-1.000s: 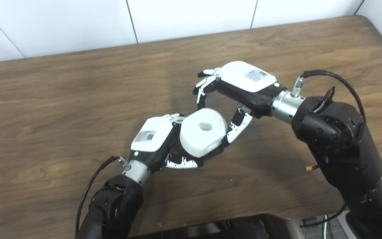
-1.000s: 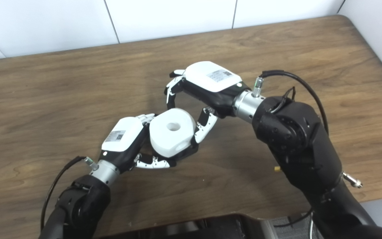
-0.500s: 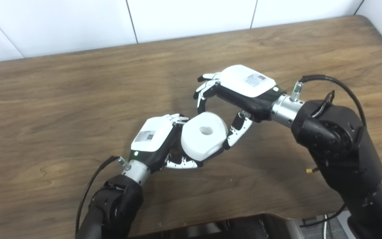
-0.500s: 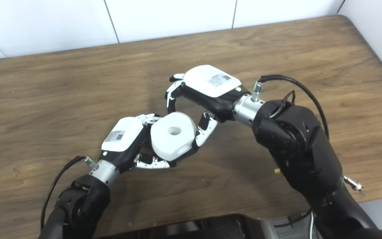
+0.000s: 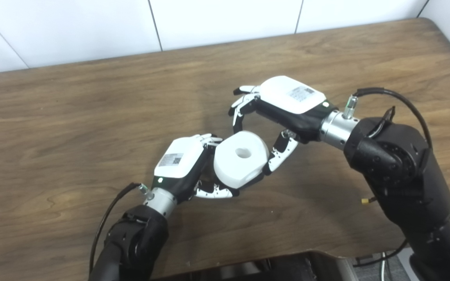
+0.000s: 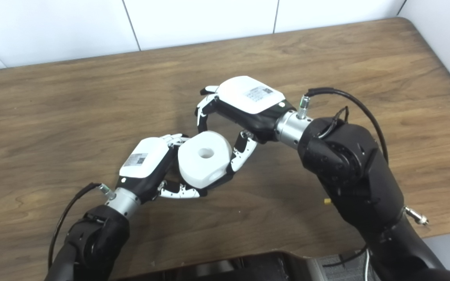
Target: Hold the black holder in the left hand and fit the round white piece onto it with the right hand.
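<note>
Since a second ago your right hand [image 5: 283, 107] has dropped a little with the round white piece [image 5: 241, 159]; over the last half second almost nothing has moved, and your left hand [image 5: 186, 166] has stayed put.

Each hand carries a small printed label on its white back cover, with a square code on the left one; the print is too small to read.

The wooden table [image 5: 72, 128] lies bare from 9 to 12 o'clock of the hands, with wide room toward the white wall panels. Its front edge runs close beneath your forearms at 6 o'clock, and its rounded corner sits far off at 2 o'clock.

The white piece, with a hole in its top face, sits at the centre, held in your right hand; your left hand's fingers curl under and around it from 8 o'clock. A dark part shows beneath it at 5 o'clock; you cannot tell from here whether that is the black holder. Your right hand arches over the piece from 1 o'clock, spread: thumb [image 5: 277, 156] against the piece's 3 o'clock side, fingers [image 5: 238, 113] at or just above its 12 o'clock rim, contact there uncertain.
</note>
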Robot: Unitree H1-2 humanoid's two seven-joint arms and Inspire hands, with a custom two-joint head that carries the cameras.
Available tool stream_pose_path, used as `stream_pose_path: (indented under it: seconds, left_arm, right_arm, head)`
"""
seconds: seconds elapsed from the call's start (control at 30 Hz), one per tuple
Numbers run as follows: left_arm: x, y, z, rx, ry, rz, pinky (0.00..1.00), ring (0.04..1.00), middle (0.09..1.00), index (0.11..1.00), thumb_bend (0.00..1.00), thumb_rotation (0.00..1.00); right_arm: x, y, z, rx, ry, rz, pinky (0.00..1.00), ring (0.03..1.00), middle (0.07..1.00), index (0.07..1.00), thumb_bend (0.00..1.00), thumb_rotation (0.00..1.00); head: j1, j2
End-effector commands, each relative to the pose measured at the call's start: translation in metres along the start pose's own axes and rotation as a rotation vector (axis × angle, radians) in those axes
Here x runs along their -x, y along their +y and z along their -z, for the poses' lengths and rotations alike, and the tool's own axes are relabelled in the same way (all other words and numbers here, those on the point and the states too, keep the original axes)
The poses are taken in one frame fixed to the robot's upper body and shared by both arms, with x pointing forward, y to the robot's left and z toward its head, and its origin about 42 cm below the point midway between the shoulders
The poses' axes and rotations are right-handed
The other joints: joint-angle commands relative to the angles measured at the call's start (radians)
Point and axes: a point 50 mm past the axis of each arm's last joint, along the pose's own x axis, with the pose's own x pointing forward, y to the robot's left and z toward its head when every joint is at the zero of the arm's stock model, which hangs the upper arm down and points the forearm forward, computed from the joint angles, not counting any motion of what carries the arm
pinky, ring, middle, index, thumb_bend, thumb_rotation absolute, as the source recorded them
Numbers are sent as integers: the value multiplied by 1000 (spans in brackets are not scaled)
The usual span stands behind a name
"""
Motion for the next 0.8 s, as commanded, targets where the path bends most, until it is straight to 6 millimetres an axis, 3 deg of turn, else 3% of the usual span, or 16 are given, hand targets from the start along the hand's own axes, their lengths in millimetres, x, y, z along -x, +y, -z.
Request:
stream_pose_path:
  seconds: [0.0,0.77]
  left_arm:
    - [4,-12,6,24,41,83,870,882,807,486,519,53]
    - [5,-11,5,29,36,81,867,883,804,486,519,52]
  right_arm:
    - [2,-13,-5,46,-35,77,870,919,787,481,526,136]
    - [1,-5,-11,35,-65,72,850,900,790,482,525,133]
  head:
    - [-1,1]
    - [-8,6]
